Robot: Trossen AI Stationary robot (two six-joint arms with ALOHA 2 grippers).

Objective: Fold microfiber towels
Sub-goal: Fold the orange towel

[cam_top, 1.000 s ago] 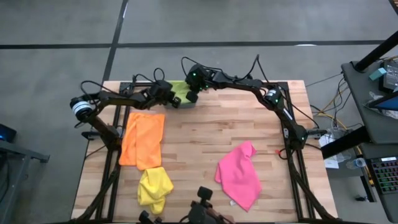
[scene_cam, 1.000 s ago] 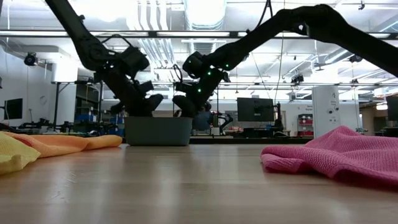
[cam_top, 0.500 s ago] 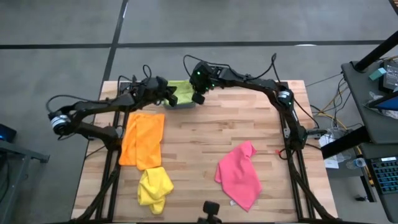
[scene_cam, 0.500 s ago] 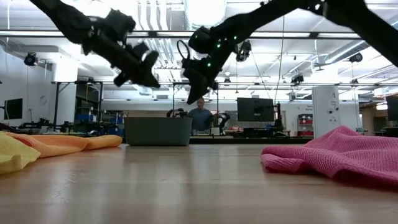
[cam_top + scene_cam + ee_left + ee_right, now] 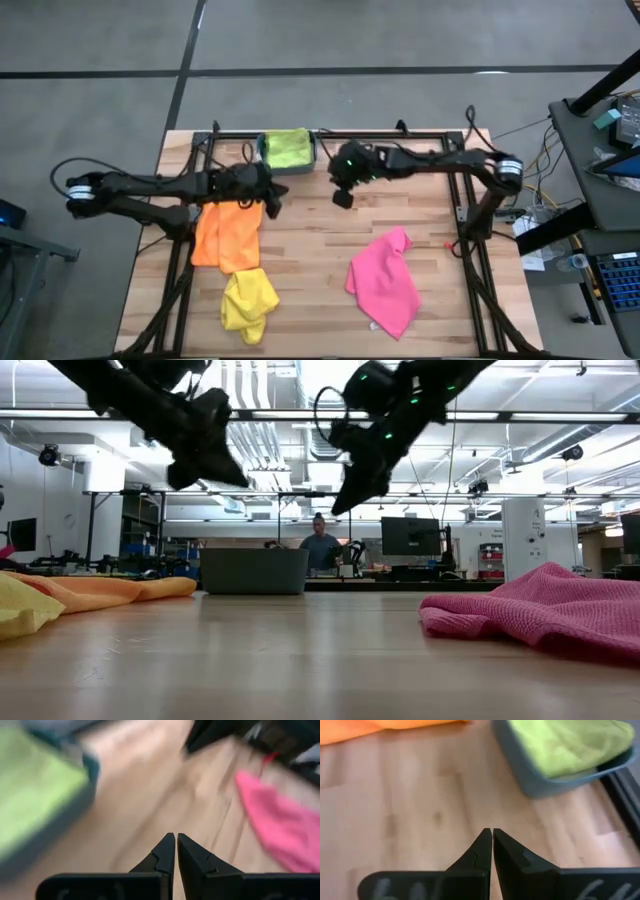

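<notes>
Towels lie in several places on the wooden table (image 5: 310,230). The lime towel (image 5: 287,148) sits folded in the bin (image 5: 263,158) at the far edge. The orange towel (image 5: 230,232) lies spread flat on the left side, and the yellow towel (image 5: 248,300) lies bunched just nearer the front edge. The pink towel (image 5: 385,282) lies crumpled on the right side, well apart from the others.

Both grippers hang in the air above the table, fingers pressed together and holding nothing. The left gripper (image 5: 271,197) is over the far corner of the orange towel. The right gripper (image 5: 343,196) is over bare wood near the bin. A person (image 5: 320,548) stands in the room behind the bin.
</notes>
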